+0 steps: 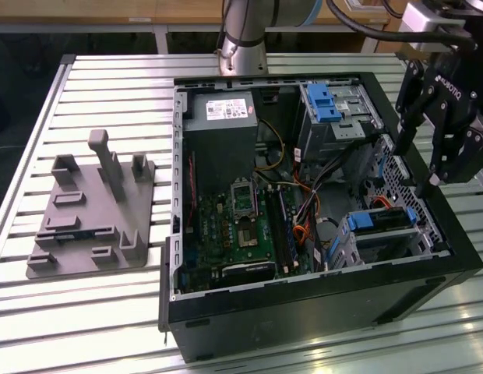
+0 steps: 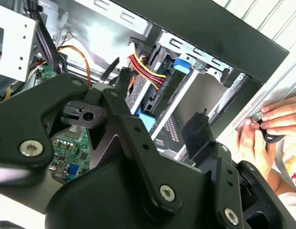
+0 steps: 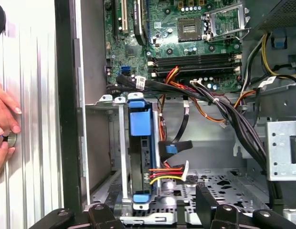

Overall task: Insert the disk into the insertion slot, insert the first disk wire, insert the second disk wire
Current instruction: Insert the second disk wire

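The disk [image 1: 379, 220], silver-grey in a bright blue carrier, sits inside the insertion slot [image 1: 364, 248], the grey metal cage at the case's front corner on the exterior view's right. In the first wrist view the disk [image 3: 140, 152] stands edge-on in the slot [image 3: 115, 143]. A red, yellow and black wire bundle [image 3: 166, 173] runs to its end. A black flat cable with a blue plug [image 3: 171, 149] hangs just beside it; I cannot tell if it is seated. My gripper [image 1: 419, 160] hovers above the slot, open and holding nothing. Its fingers [image 3: 207, 206] show in both wrist views.
The open black computer case [image 1: 304, 312] lies on a slatted metal table. Inside are a motherboard [image 1: 241, 226], a power supply [image 1: 222, 128] and a taller bay with a blue latch [image 1: 327, 105]. A grey fixture [image 1: 93, 210] stands on the exterior view's left. A person's hand [image 3: 4, 126] rests beside the case.
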Robot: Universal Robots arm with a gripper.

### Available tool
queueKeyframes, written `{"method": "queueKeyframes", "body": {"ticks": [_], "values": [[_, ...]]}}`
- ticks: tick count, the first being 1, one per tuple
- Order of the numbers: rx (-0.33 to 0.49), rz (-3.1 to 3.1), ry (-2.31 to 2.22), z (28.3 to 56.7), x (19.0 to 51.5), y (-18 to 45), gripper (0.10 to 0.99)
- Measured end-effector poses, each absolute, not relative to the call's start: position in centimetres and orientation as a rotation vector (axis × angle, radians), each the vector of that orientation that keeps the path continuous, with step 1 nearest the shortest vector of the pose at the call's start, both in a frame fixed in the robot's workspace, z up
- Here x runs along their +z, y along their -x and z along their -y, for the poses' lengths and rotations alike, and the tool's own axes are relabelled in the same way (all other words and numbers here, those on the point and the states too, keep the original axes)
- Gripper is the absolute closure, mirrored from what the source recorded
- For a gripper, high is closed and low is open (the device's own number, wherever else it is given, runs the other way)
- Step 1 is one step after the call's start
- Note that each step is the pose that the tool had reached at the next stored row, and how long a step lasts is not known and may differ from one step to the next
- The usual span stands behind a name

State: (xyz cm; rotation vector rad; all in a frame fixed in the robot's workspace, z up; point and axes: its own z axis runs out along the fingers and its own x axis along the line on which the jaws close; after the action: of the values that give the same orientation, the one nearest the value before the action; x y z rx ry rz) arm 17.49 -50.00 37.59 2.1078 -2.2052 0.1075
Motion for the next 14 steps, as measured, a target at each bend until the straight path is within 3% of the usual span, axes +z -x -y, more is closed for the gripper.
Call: {"method": "queueKeyframes", "body": {"ticks": [6,8,9,10,14], "values": [[0.185,2.167,-2.07,48.6,37.7,-17.4,0.388],[0.222,2.147,-2.051,48.2,37.7,-17.3,0.514],[0.24,2.138,-2.041,48.0,37.7,-17.2,0.514],[0.255,2.129,-2.033,47.8,37.7,-17.1,0.576],[0.286,2.114,-2.017,47.0,37.7,-16.5,0.576]]}}
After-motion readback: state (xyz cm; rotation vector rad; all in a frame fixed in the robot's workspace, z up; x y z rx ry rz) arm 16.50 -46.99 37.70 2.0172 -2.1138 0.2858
